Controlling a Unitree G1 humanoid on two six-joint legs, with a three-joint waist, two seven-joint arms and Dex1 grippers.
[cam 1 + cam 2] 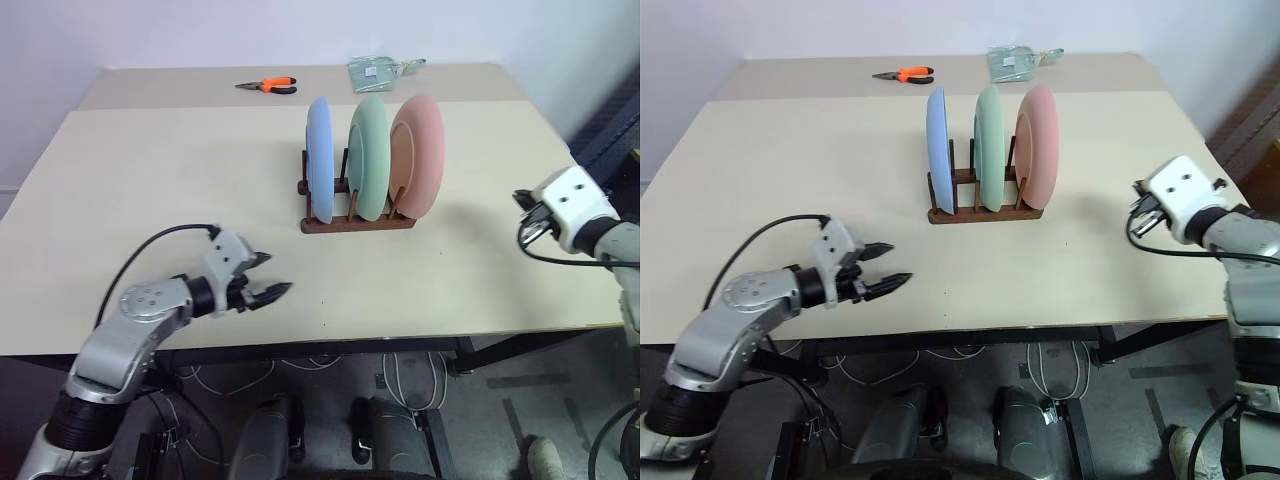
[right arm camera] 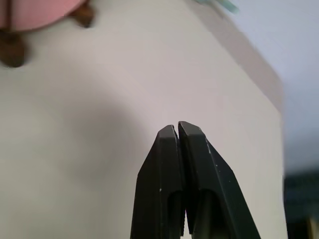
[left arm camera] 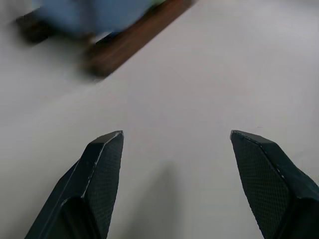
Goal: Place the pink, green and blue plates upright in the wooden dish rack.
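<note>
All 3 plates, blue [image 1: 319,160], green [image 1: 369,155] and pink [image 1: 418,153], stand upright in the wooden dish rack [image 1: 357,222] at 12 o'clock. Left gripper [image 1: 268,277] gapes empty at 7, right gripper [image 2: 178,130] pinched closed on nothing at 3. Only risk I see: a careless arm swing knocking the rack.

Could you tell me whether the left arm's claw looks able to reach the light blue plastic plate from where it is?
Probably yes: the open left claw faces bare tabletop, and the light blue plate stands nearest it.
</note>
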